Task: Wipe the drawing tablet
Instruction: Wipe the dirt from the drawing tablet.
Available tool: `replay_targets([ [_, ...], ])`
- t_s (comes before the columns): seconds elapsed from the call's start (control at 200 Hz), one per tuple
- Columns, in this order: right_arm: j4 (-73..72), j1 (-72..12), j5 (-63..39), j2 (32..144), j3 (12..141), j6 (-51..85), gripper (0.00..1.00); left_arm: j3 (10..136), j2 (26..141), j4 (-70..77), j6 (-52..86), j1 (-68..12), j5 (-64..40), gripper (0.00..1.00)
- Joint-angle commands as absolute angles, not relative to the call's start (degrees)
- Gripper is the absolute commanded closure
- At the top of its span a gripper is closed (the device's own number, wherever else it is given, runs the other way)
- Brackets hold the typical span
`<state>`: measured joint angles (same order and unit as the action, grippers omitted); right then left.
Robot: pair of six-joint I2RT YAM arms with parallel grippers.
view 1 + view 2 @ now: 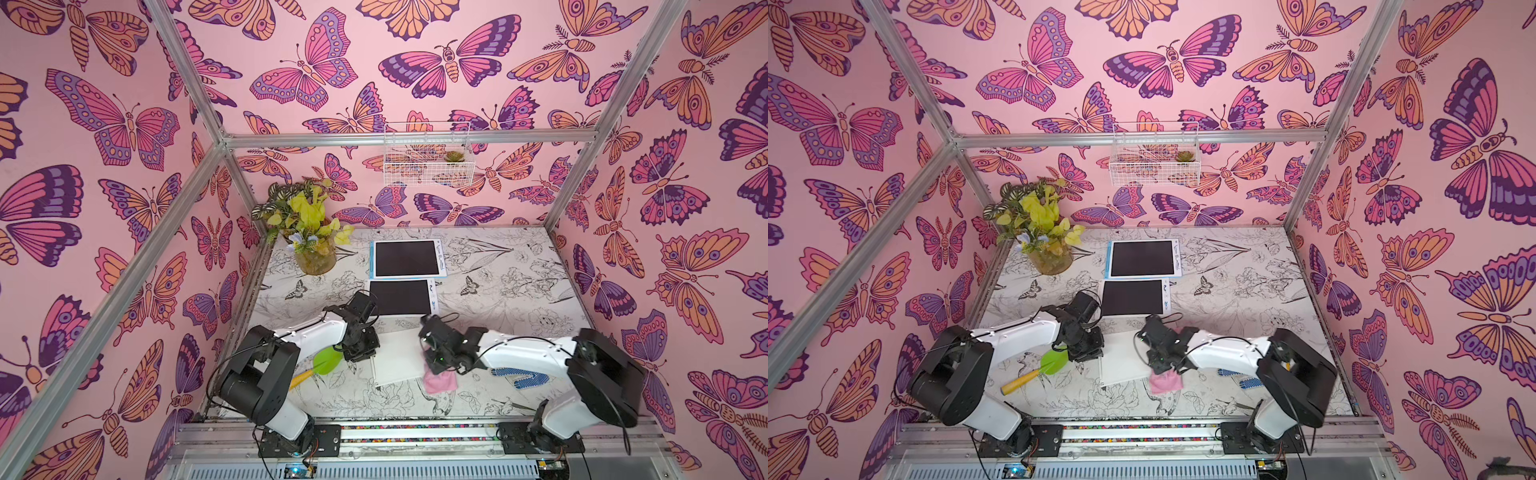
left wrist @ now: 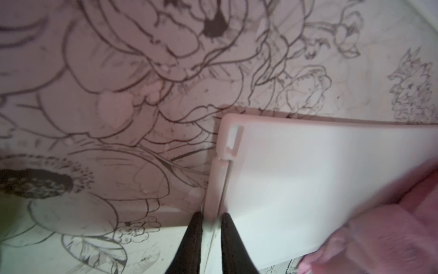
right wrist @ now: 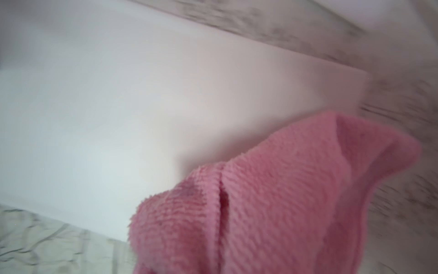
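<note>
top views: in both top views the drawing tablet (image 1: 394, 357) lies flat, pale side up, near the middle of the tabletop's (image 1: 519, 291) front edge. the left gripper (image 1: 368, 356) stands at the tablet's left edge. the right gripper (image 1: 432, 365) stands at its front right corner, with a pink cloth (image 1: 440, 382) bunched beneath it, partly on the tablet and partly on the tabletop. behind, toward the back edge, lie a white-framed tablet (image 1: 400, 297) and a blue-framed tablet (image 1: 407, 258), both with dark screens. a green scoop (image 1: 326, 360) lies left of the left gripper. a potted plant (image 1: 309, 232) occupies the back left corner. a blue dotted glove (image 1: 521, 376) lies under the right arm.

left wrist view: the left gripper (image 2: 211, 219) is part open at the drawing tablet (image 2: 308, 178), the tablet's edge strip between the fingers (image 2: 195, 237), not yet clamped. the pink cloth (image 2: 379, 237) covers the far corner.

right wrist view: the picture is blurred. the pink cloth (image 3: 284, 201) hangs over one corner of the drawing tablet (image 3: 118, 118). the cloth hides the fingers; the right gripper is clamped on the cloth.
</note>
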<state>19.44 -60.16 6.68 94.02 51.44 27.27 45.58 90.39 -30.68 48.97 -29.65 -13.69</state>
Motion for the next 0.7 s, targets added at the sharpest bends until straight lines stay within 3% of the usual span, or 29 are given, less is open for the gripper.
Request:
replay_targets([
  [0.0, 13.8, -64.0, 2.1, 100.2, 58.5, 27.4, 1.0, 41.0, 96.8, -33.1, 48.8, -30.1, -9.1, 0.82],
  [0.13, 19.7, -56.2, 6.6, 97.8, 52.7, 33.5, 1.0, 40.8, 96.7, -33.1, 48.7, -30.1, -9.0, 0.82],
  [0.235, 27.0, -46.2, 10.0, 89.3, 43.8, 38.3, 1.0, 40.5, 96.8, -33.1, 48.7, -30.1, -8.9, 0.82],
  [0.305, 28.8, -44.5, 11.5, 83.1, 40.7, 37.2, 1.0, 40.4, 96.8, -33.0, 48.6, -30.1, -8.9, 0.82],
  [0.406, 25.3, -48.2, 10.2, 82.4, 42.0, 35.4, 1.0, 40.5, 96.5, -32.9, 48.4, -30.0, -8.9, 0.82],
  [0.581, 7.5, -63.2, 2.7, 96.4, 53.5, 27.2, 1.0, 40.4, 96.5, -31.7, 47.6, -30.1, -10.4, 0.82],
  [0.696, -0.5, -64.6, -0.4, 102.4, 56.9, 27.5, 1.0, 39.9, 96.6, -31.0, 46.7, -30.1, -10.7, 0.82],
])
